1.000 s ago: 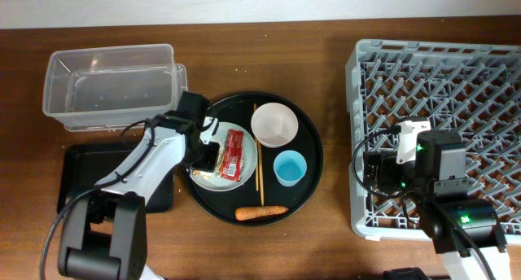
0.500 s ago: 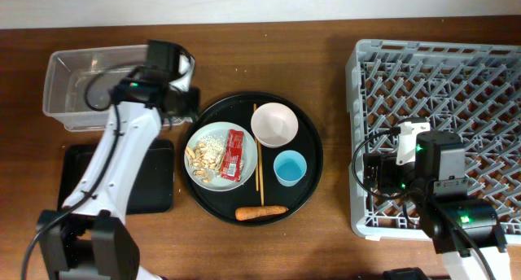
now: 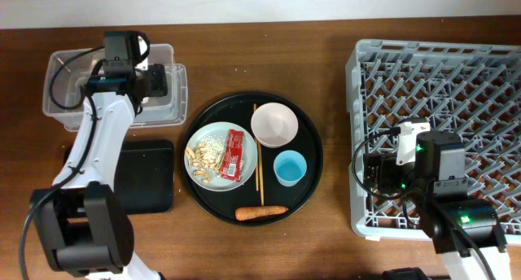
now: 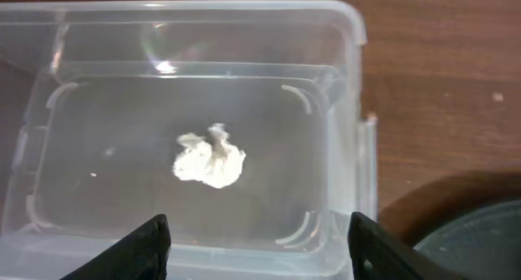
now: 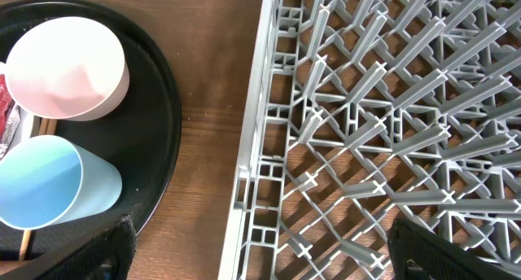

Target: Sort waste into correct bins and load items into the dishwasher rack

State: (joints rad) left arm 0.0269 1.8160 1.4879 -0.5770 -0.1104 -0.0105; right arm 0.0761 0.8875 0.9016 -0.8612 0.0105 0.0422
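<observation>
A crumpled white tissue (image 4: 209, 156) lies on the floor of the clear tub (image 3: 73, 97), which also shows in the left wrist view (image 4: 342, 93). My left gripper (image 3: 156, 80) (image 4: 262, 255) is open and empty above the tub's right part. The grey plate (image 3: 192, 171) holds a red wrapper (image 3: 234, 154), peanut shells (image 3: 199, 159) and rice-like crumbs (image 3: 213, 137). A carrot (image 3: 261, 212), the white-pinkish cup (image 3: 273, 124) (image 5: 69, 68) and the blue cup (image 3: 290, 168) (image 5: 49, 186) sit on the round tray. My right gripper (image 3: 370, 172) (image 5: 260, 264) is open over the rack's (image 3: 456, 76) left edge.
The large round black tray (image 3: 309, 142) carries the plate and cups, with thin wooden sticks (image 3: 259, 162) across it. The shallow black tray (image 3: 151, 182) lies left of it, below the tub. The rack (image 5: 391, 109) fills the right side.
My left gripper has moved from the plate up and left to above the clear tub. The tissue now lies in the tub and the jaws are open. The right arm has not moved.
</observation>
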